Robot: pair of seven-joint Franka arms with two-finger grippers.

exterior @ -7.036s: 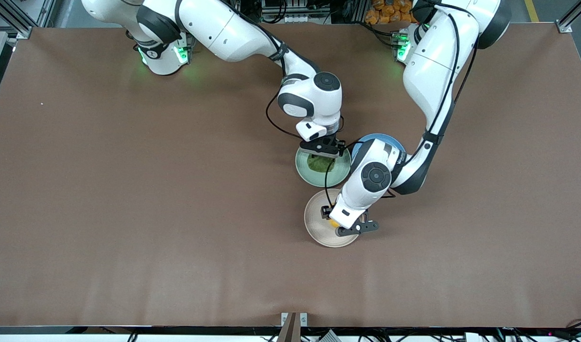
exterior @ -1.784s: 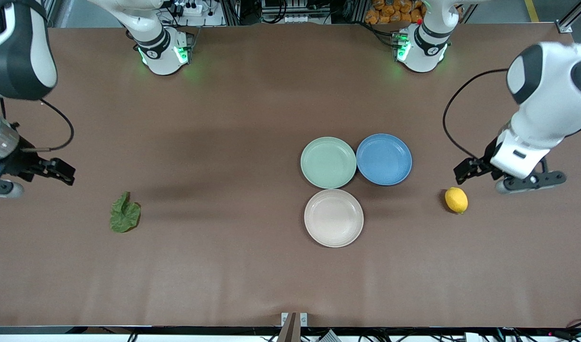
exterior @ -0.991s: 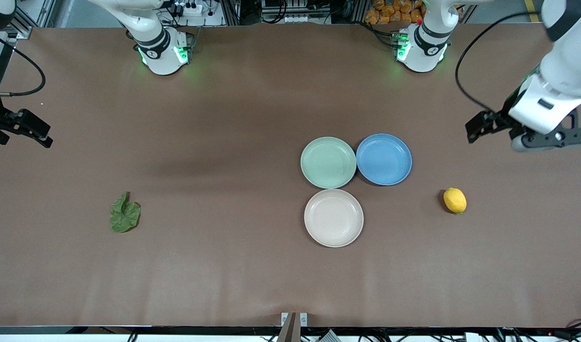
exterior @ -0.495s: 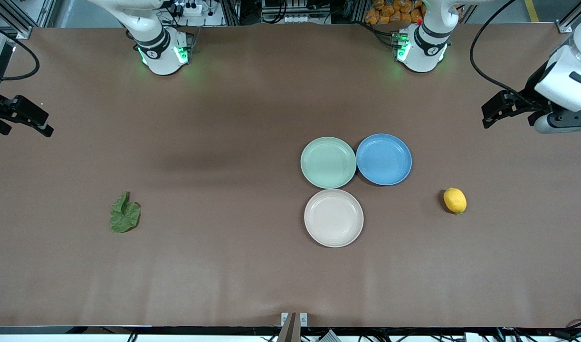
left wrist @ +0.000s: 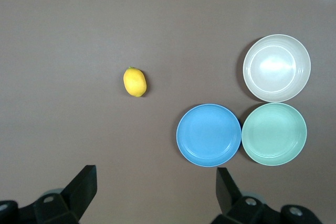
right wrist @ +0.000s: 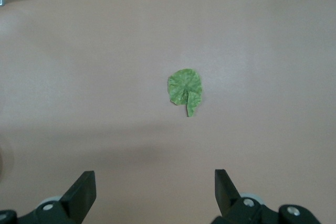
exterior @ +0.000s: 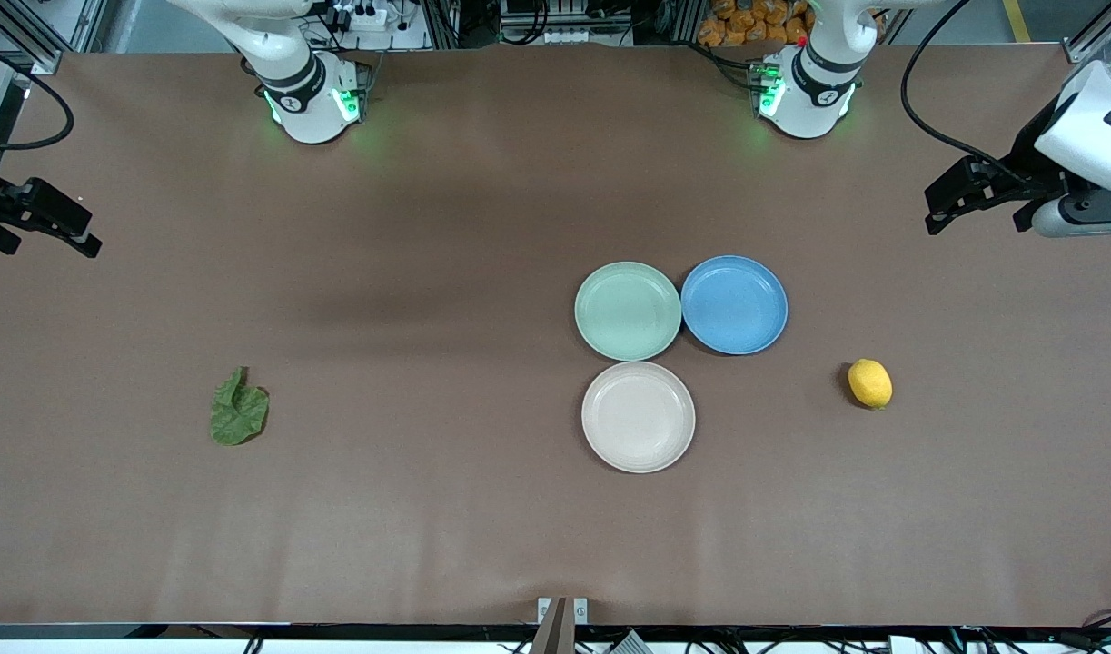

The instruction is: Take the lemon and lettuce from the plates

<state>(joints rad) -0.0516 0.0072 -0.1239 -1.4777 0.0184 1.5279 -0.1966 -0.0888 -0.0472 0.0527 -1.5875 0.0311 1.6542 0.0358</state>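
Observation:
The yellow lemon (exterior: 870, 383) (left wrist: 135, 82) lies on the bare table toward the left arm's end, apart from the plates. The flat green lettuce (exterior: 239, 418) (right wrist: 186, 88) lies on the table toward the right arm's end. The mint green plate (exterior: 628, 311) (left wrist: 274, 134) and the cream plate (exterior: 638, 417) (left wrist: 276, 67) stand empty mid-table. My left gripper (exterior: 955, 195) (left wrist: 156, 187) hangs open and empty, high over the table's left-arm end. My right gripper (exterior: 55, 227) (right wrist: 155, 179) hangs open and empty, high over the right-arm end.
An empty blue plate (exterior: 734, 304) (left wrist: 208, 135) touches the mint plate on the side toward the left arm's end. The two robot bases stand along the table's edge farthest from the front camera. The brown tabletop (exterior: 428, 509) carries nothing else.
My left gripper has risen and drawn away from the lemon toward the table's end. My right gripper has risen and moved far toward the opposite end. Lemon and lettuce have gone from the plates to the bare table; the plates have not moved.

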